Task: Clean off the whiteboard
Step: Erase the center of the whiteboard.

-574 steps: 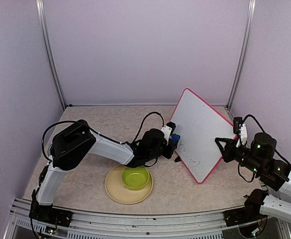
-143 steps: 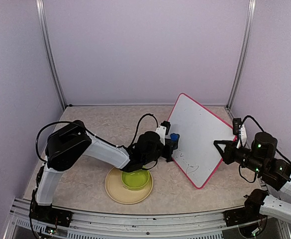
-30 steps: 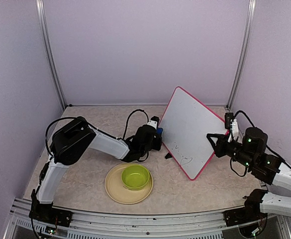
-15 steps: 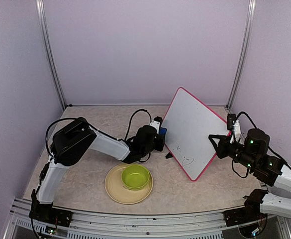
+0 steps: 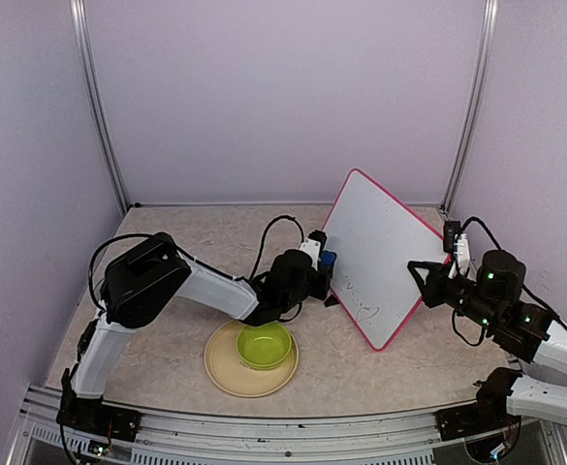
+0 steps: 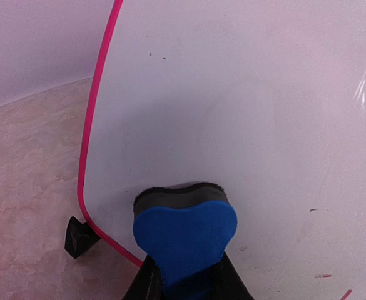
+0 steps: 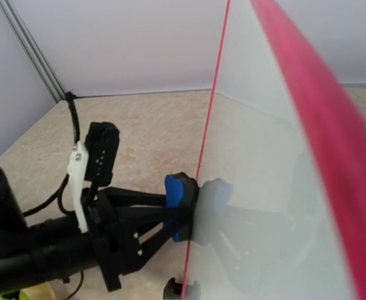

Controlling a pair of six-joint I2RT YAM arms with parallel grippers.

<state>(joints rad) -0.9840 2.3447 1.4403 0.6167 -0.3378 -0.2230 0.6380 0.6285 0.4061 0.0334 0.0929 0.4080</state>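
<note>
The left gripper [image 6: 186, 282] clamps a blue heart-shaped foam eraser [image 6: 184, 240], its grey felt pressed on the glossy pink-framed whiteboard [image 5: 380, 252]. Both sit farther right than a second ago. The right gripper [image 5: 421, 276] pinches the board's right edge.

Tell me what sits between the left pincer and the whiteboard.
A blue eraser, gripped by the left pincer, its dark felt pad against the whiteboard face. The left wrist view shows it best.

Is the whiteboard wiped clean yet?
No: the whiteboard shows dark marks near its lower corner, below the eraser.
</note>
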